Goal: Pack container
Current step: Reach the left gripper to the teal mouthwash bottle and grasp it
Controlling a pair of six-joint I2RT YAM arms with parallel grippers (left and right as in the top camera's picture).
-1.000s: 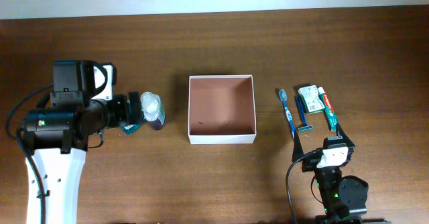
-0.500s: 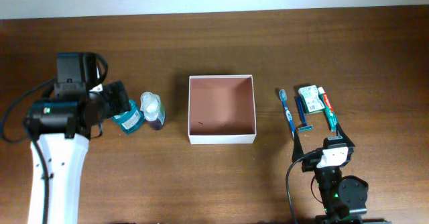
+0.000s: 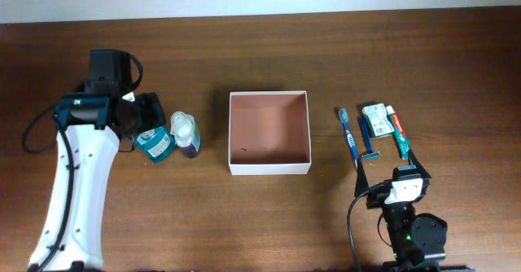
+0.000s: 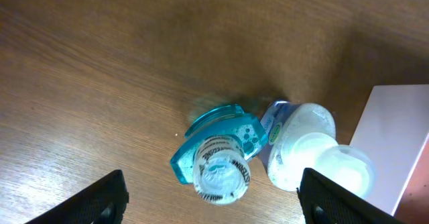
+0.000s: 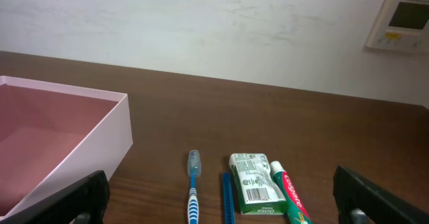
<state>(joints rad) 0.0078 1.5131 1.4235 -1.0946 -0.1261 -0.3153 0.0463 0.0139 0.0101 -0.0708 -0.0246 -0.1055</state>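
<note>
The container (image 3: 269, 168) is a square white-walled box with a reddish-brown inside, at the table's middle; it holds nothing. Its wall also shows in the right wrist view (image 5: 115, 133) and its corner in the left wrist view (image 4: 395, 137). A teal mouthwash bottle (image 3: 155, 146) (image 4: 218, 153) and a white-capped bottle (image 3: 186, 132) (image 4: 305, 143) stand left of it. My left gripper (image 3: 148, 114) (image 4: 214, 207) is open above the teal bottle, not touching it. My right gripper (image 3: 393, 173) (image 5: 221, 210) is open and empty, near the front edge.
Right of the container lie a blue toothbrush (image 3: 348, 133) (image 5: 193, 187), a blue razor (image 3: 366, 142) (image 5: 228, 197), a green-and-white packet (image 3: 375, 120) (image 5: 253, 182) and a toothpaste tube (image 3: 396, 125) (image 5: 289, 194), just ahead of my right gripper. A wall runs along the table's far edge.
My left arm has swung round and its gripper has come down a little, uncovering the teal bottle. The right arm has not moved.
</note>
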